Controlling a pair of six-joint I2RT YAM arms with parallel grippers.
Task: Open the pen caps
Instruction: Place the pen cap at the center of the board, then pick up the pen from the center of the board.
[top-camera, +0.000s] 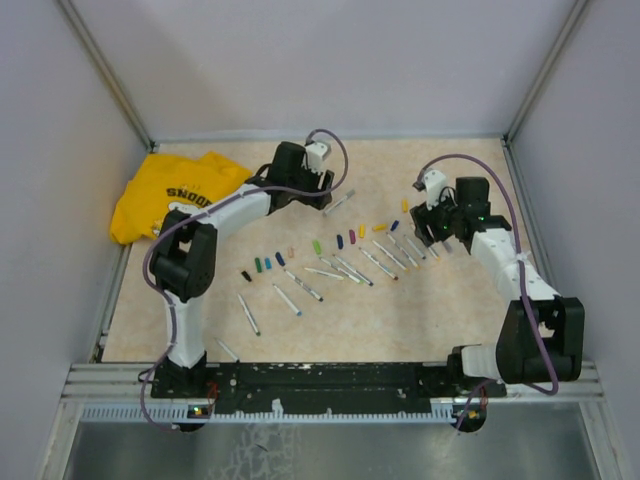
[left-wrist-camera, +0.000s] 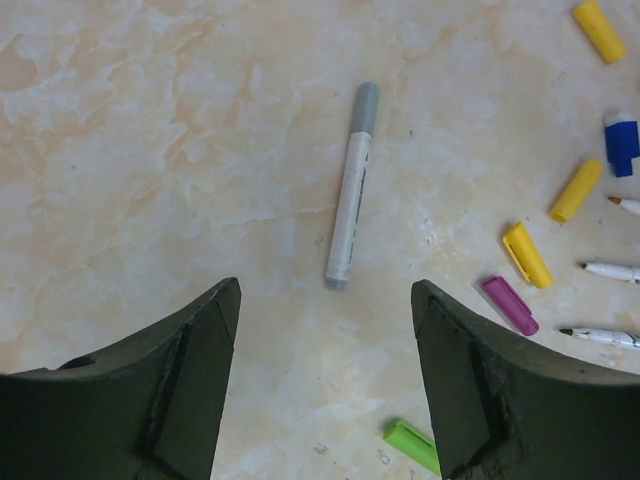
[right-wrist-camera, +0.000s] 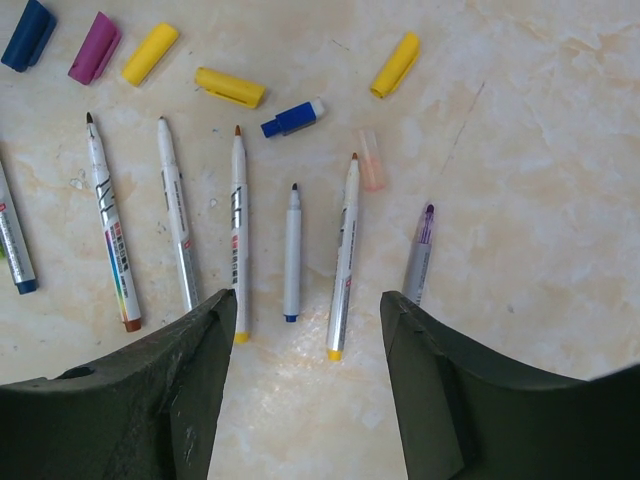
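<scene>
**A:** What is the left gripper (left-wrist-camera: 325, 292) doing?

**B:** It is hanging over the table (left-wrist-camera: 150, 150) with its fingers standing wide apart, gripping nothing. A grey-capped pen (left-wrist-camera: 350, 200) is lying just ahead of them, apart from both.

**A:** And the right gripper (right-wrist-camera: 307, 305)?

**B:** It is gaping too, and carrying nothing. It is hovering above a row of uncapped pens (right-wrist-camera: 292, 250) lying side by side.

**A:** Where are the pen caps (right-wrist-camera: 150, 53) sitting?

**B:** They are lying loose beyond those pen tips. There is a purple cap (right-wrist-camera: 94, 47), a yellow cap (right-wrist-camera: 229, 87), and a blue cap (right-wrist-camera: 293, 117). A clear cap (right-wrist-camera: 371, 172) is resting just beside one tip. Nearer the left arm, a black cap (top-camera: 245, 275) is lying beside green and blue ones. A yellow shirt (top-camera: 170, 195) is lying crumpled in the far left corner.
</scene>
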